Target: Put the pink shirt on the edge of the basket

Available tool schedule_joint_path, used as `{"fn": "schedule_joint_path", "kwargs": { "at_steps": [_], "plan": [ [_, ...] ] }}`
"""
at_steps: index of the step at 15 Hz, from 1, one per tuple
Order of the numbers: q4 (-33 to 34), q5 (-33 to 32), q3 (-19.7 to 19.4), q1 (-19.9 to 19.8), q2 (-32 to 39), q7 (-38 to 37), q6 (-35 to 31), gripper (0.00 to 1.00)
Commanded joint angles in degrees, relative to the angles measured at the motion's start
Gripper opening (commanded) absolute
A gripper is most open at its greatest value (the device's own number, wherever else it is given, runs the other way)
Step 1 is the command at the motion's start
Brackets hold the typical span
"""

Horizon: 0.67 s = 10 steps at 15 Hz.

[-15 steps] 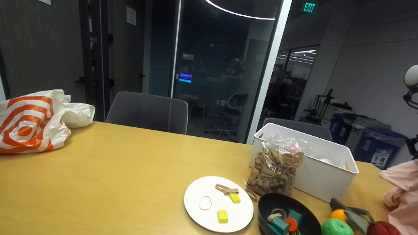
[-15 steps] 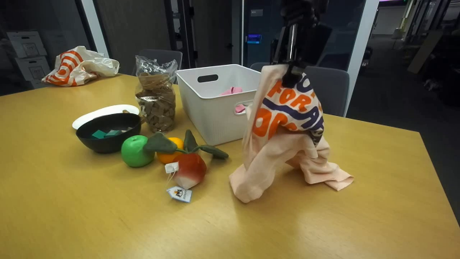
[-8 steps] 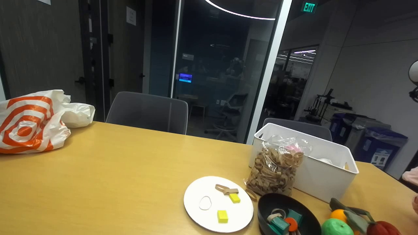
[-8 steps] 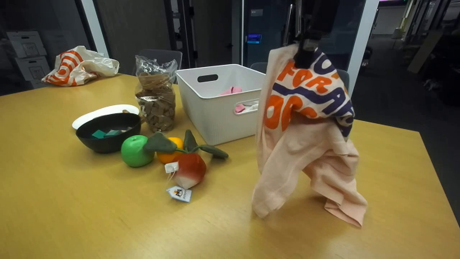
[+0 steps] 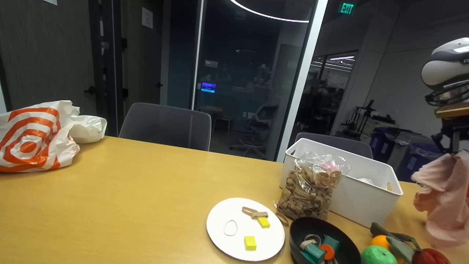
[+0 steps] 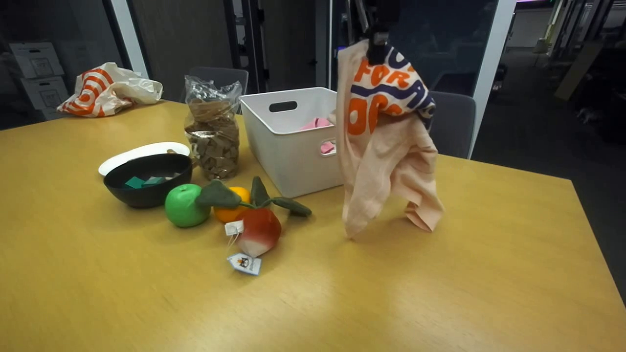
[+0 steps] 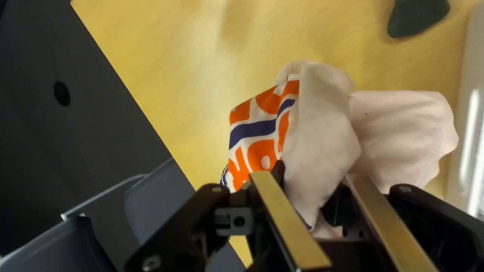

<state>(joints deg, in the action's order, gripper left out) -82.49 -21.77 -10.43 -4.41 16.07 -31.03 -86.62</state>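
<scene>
2 fingers (image 6: 376,52), 1 pink shirt (image 6: 381,149) between them

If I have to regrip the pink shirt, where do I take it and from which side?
Likely from above, at the bunched upper part of the pink shirt: there it narrows to a fold within the gripper, and the rest hangs below, which should let it drape over the basket.

in an exterior view, the pink shirt (image 5: 444,198) hangs from the gripper (image 5: 454,148) past three o'clock. the basket (image 5: 361,201) stands near four, a bag of brown bands (image 5: 309,192) in front; black bowl (image 5: 324,226) at five, plate (image 5: 246,228) at six, orange-ringed bag (image 5: 40,137) at nine.
</scene>
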Motion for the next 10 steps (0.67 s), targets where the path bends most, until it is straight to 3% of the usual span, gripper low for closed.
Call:
{"fn": "schedule_joint_path", "kwargs": {
  "at_steps": [1, 6, 10],
  "plan": [
    [-2.02, 0.78, 2.34, 1.62, -2.01, 1.40, -7.94, 0.10],
    [-3.62, 8.51, 4.17, 1.37, -2.09, 3.03, -20.21, 0.10],
    [-5.47, 15.14, 4.42, 1.01, -1.12, 7.90, -24.47, 0.11]
  ]
}}
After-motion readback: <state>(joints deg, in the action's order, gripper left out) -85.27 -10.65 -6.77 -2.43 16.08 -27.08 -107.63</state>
